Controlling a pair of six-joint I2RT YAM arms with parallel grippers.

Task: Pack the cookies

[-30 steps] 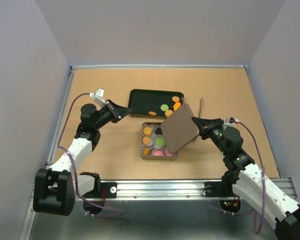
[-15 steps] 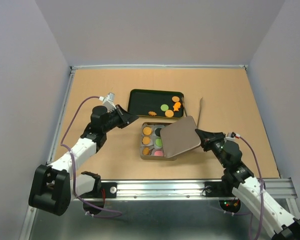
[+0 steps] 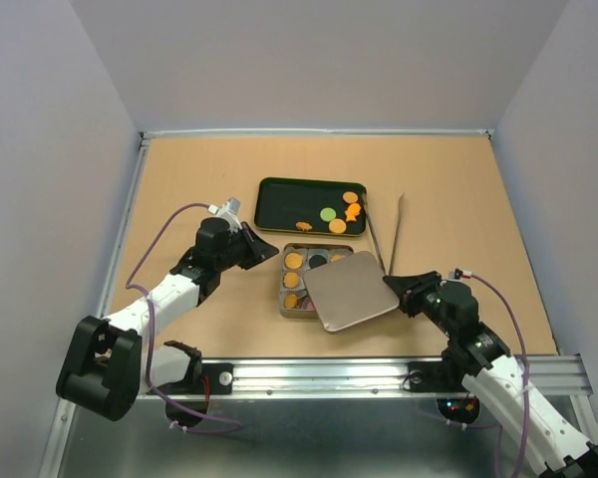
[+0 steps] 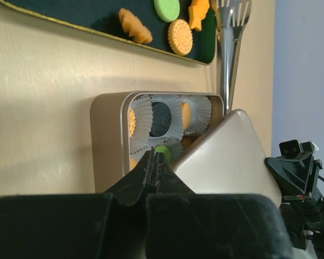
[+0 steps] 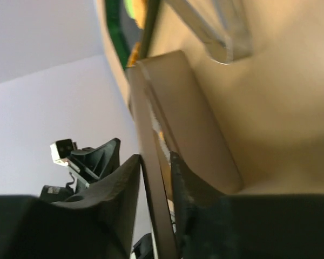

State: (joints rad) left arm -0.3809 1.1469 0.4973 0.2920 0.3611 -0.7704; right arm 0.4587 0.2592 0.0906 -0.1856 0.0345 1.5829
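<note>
Lowered from its steep tilt, the lid (image 3: pixel 351 291) is lying nearly flat and askew over the tin (image 3: pixel 283 289), hiding some of the cookies (image 3: pixel 293 261) sitting in its paper cups (image 4: pixel 143 113); more are waiting on the black tray (image 3: pixel 289 199) behind. The right gripper (image 3: pixel 397 293) is straddling the lid's edge with its fingers, whether pinching is unclear. The left gripper (image 3: pixel 274 252), fingers pressed together, is hovering at the tin's left rim. Tongs (image 3: pixel 394 227) are lying beside the tray.

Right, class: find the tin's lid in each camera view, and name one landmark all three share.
Top external: lid lies askew, lower centre.
Left wrist: lid at lower right.
Right wrist: lid edge-on, down the centre.
Shared landmark: the metal tongs.
</note>
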